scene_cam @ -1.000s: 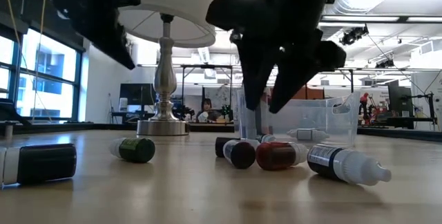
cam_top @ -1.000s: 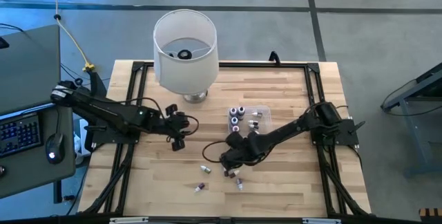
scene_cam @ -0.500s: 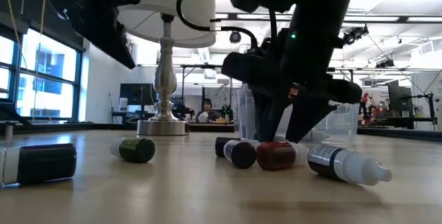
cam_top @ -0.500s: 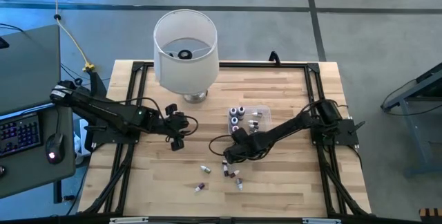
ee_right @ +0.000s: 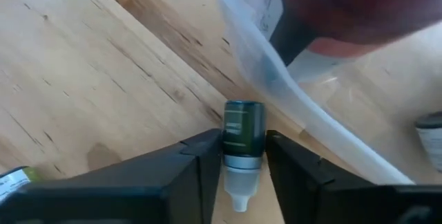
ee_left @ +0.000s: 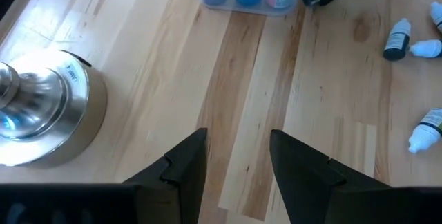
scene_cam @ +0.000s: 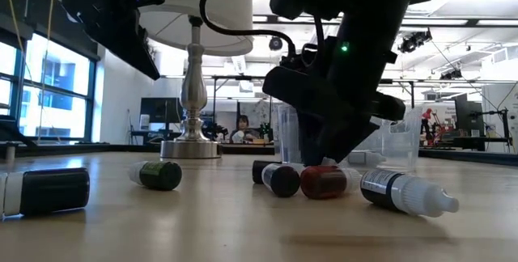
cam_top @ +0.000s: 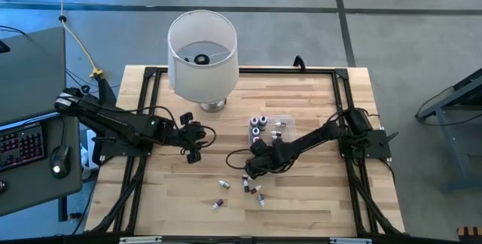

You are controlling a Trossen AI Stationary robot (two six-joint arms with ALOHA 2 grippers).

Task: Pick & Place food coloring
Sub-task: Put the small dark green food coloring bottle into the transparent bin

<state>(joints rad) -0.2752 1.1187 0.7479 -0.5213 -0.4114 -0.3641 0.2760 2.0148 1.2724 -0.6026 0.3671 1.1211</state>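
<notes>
My right gripper [cam_top: 253,166] reaches down to the table just on the near side of the clear tub [cam_top: 285,121]. It is shut on a small dark green food coloring bottle [ee_right: 243,127] with a white nozzle. Other bottles lie loose on the wood at the near middle [cam_top: 224,184] [cam_top: 218,203] [cam_top: 254,191]. In the low view they lie on their sides [scene_cam: 324,181]. Several more stand in the tub [cam_top: 258,126]. My left gripper [cam_top: 193,146] is open and empty above bare wood, left of the tub and near the lamp base [ee_left: 41,106]. My right gripper pinches the bottle between its two fingers at the end of the body by the pale collar [ee_right: 242,156]. The nozzle points back toward the wrist. The fingers come from above, slanting down. I cannot tell whether the bottle rests on the wood or is lifted clear.
A big white lamp [cam_top: 201,54] stands at the far left-middle on a metal base [scene_cam: 193,147]. The tub's clear wall [ee_right: 266,79] is right beside the held bottle. A black frame [cam_top: 143,108] runs along the table's edges. There is free wood at the near right.
My right gripper has gone from above the loose bottles a little toward the far edge and the tub, and down to the table. Its fingers, spread wide half a second ago, have drawn closer together.
</notes>
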